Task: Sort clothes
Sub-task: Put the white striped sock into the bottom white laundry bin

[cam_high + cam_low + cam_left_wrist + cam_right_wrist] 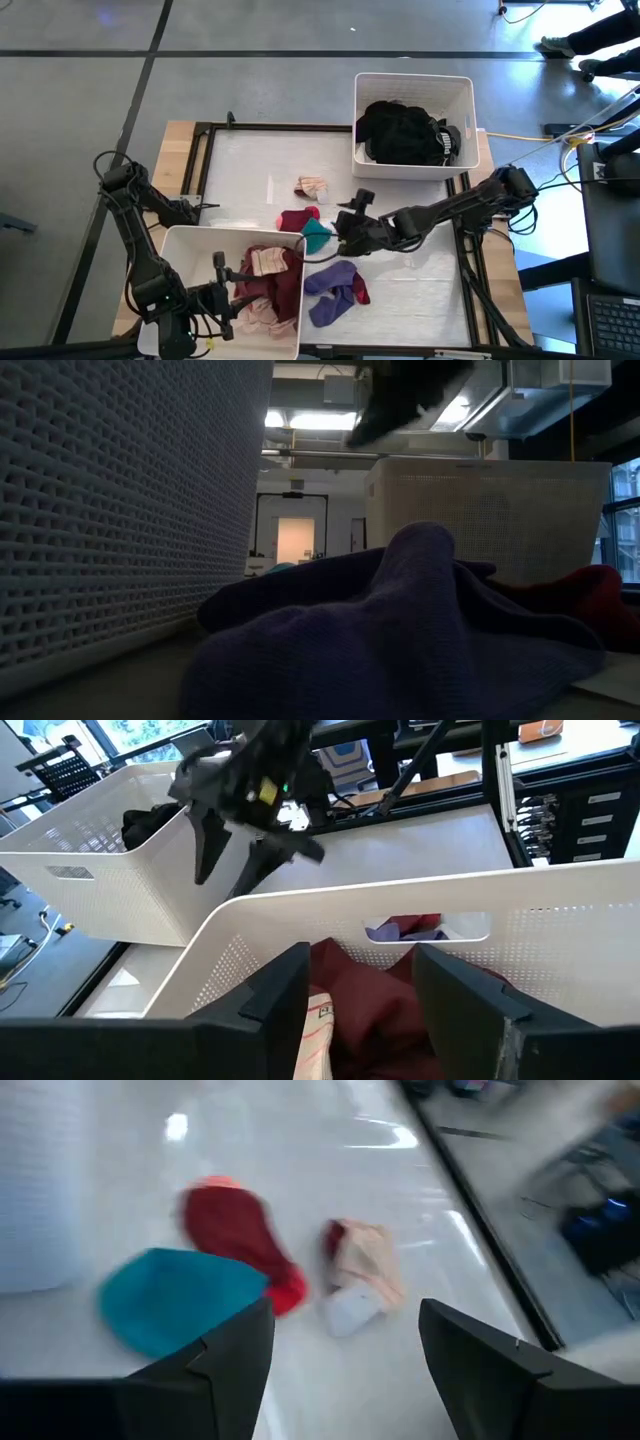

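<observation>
Several small soft garments were seen loose on the white surface. A purple piece lay nearest the front edge, crumpled, its long axis running from the near bin towards the front, with a small maroon bit at its right end. Just behind it a teal piece and a red piece lay touching, the red one elongated and lying beside the teal one in the right wrist view. Farther back, apart from them, a pink-and-white piece was seen, folded and short. The near bin held maroon and pink clothes; the far bin held black clothes. The right hand was held above the surface just right of the teal piece, its fingers spread and nothing between them. The left hand was held over the near bin, fingers apart and empty.
</observation>
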Robot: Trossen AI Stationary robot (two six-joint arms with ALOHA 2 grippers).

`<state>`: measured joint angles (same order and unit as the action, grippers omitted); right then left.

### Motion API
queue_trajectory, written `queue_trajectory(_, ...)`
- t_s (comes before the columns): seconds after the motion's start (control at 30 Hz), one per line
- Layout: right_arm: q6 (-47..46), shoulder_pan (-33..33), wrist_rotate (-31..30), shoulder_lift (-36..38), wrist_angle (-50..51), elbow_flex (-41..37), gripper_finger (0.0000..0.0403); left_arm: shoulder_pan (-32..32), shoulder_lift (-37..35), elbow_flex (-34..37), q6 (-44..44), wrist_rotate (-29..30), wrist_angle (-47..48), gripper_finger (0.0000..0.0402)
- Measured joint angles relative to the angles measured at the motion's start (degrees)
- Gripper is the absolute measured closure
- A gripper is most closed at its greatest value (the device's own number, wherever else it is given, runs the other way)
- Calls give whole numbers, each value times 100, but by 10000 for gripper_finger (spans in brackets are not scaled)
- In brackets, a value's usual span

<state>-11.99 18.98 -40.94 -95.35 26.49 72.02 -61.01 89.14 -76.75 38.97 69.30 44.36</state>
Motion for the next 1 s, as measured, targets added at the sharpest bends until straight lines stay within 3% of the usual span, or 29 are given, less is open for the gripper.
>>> queue_trajectory(0.13,-241,-211,-343,-21,-1046,-845,155,20,0,0,-36,12,1,233)
queue_trajectory(0.33,-329,-693,96,-77,-3184,-2072,155,60,0,0,-32,36,2,233)
queue_trajectory(0.47,-447,-957,477,-262,-4187,-2453,155,108,0,0,-45,37,4,233)
queue_trajectory(0.77,-270,-1281,613,-1277,-5437,-2205,155,146,0,0,-53,38,2,233)
queue_trajectory(1.0,-95,-1511,676,-1855,-5611,-1701,155,144,0,0,-69,39,13,233)
